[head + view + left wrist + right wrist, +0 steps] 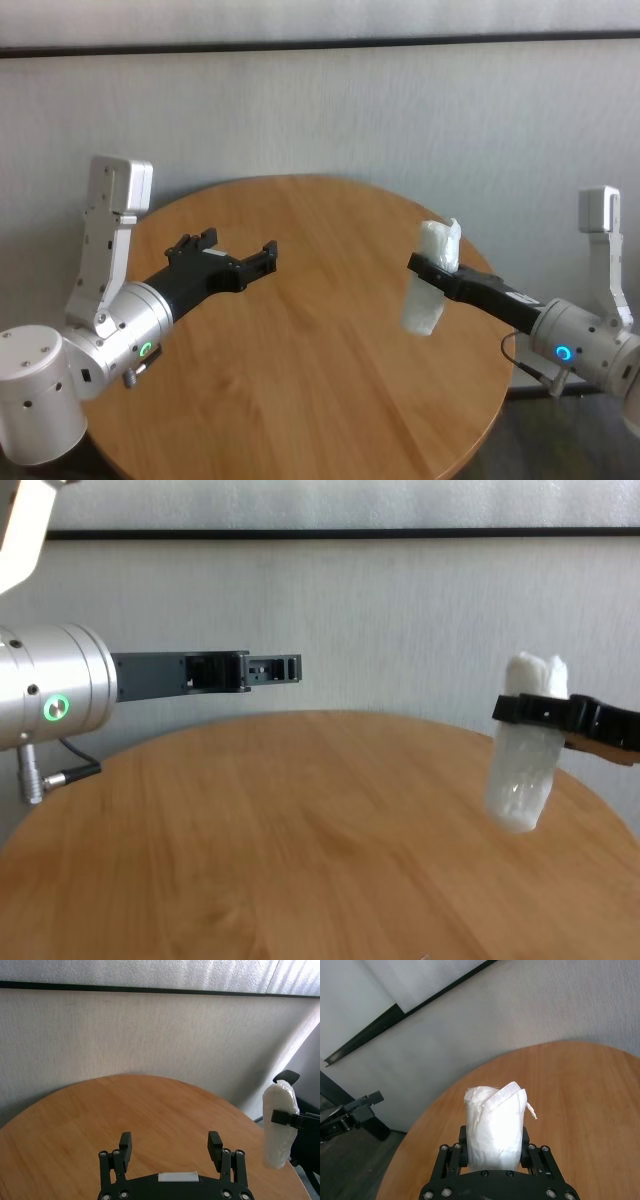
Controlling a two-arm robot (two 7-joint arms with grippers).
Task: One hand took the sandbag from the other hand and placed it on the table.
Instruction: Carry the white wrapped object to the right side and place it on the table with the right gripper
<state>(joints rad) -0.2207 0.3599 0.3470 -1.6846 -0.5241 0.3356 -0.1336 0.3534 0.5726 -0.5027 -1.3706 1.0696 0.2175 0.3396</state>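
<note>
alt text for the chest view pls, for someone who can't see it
The right gripper, on the right, is shut on an upright white sandbag held in the air above the round wooden table. The left gripper reaches in from the left, open and empty, well apart from it.

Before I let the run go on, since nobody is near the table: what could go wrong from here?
The right gripper holds the sandbag upright, in the air, pinched near its top, so the lumpy bag might slip through. It hangs above the table near the rim, so a drop could roll off. The left gripper, open, is well clear.
</note>
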